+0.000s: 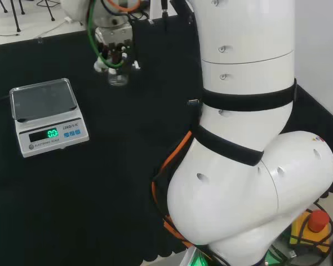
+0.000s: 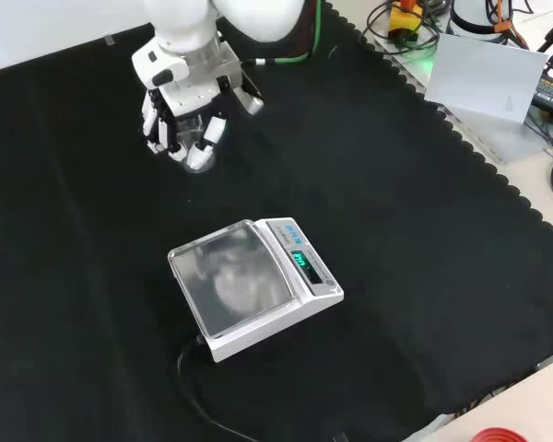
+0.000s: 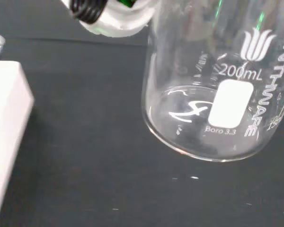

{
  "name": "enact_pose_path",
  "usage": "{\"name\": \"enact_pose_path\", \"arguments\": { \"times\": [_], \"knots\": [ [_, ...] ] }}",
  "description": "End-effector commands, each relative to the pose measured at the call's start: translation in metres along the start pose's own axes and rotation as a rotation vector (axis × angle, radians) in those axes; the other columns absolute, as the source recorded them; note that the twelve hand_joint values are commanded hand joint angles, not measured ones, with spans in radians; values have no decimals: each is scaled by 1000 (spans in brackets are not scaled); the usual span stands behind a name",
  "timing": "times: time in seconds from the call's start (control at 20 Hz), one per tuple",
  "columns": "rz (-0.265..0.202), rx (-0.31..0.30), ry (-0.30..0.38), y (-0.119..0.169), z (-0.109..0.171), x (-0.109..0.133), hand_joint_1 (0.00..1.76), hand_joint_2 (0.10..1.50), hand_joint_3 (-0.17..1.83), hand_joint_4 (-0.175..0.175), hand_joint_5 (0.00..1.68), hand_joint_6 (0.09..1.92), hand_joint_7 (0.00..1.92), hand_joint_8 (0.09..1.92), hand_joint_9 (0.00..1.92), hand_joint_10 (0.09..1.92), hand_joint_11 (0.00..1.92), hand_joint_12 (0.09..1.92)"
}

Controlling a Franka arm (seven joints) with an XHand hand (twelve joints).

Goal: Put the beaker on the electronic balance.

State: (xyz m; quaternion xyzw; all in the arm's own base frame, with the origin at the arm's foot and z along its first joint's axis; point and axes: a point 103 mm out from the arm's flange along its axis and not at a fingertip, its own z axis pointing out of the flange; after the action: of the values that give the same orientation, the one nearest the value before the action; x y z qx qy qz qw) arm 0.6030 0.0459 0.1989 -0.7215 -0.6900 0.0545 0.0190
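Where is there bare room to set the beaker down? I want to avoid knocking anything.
The balance pan is bare. Bare cloth lies all around the balance in the front view, widest to its right. The one crowded spot is where the hand wraps the beaker, at that view's top left.

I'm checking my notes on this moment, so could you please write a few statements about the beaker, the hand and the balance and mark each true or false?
1. The beaker stands on the balance's pan. False: it is at the hand, apart from the balance.
2. The hand's fingers are curled round the beaker. True.
3. The balance's pan is bare. True.
4. The beaker is full of liquid. False: the wrist view shows it empty.
5. The balance's display is dark. False: it is lit green.
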Motion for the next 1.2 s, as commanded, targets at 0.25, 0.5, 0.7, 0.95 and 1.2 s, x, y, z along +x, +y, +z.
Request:
{"name": "enact_pose_path", "arguments": {
  "times": [0.25,0.5,0.7,0.95,1.2],
  "knots": [
    [-104,-13,-14,-6,-14,79,1119,886,184,175,1287,502,905,795,1223,488,1073,1025],
    [-150,-21,-18,-10,-17,115,1120,882,189,175,1290,497,913,794,1236,484,1083,1019],
    [-187,-26,-26,-15,-18,150,1121,880,192,175,1292,495,917,795,1245,482,1089,1017],
    [-236,-32,-23,-15,-17,187,1122,871,207,175,1297,486,922,791,1257,467,1099,1000],
    [-275,-40,-32,-6,-10,210,1123,869,211,175,1299,484,924,791,1262,463,1101,997]
  ]
}}
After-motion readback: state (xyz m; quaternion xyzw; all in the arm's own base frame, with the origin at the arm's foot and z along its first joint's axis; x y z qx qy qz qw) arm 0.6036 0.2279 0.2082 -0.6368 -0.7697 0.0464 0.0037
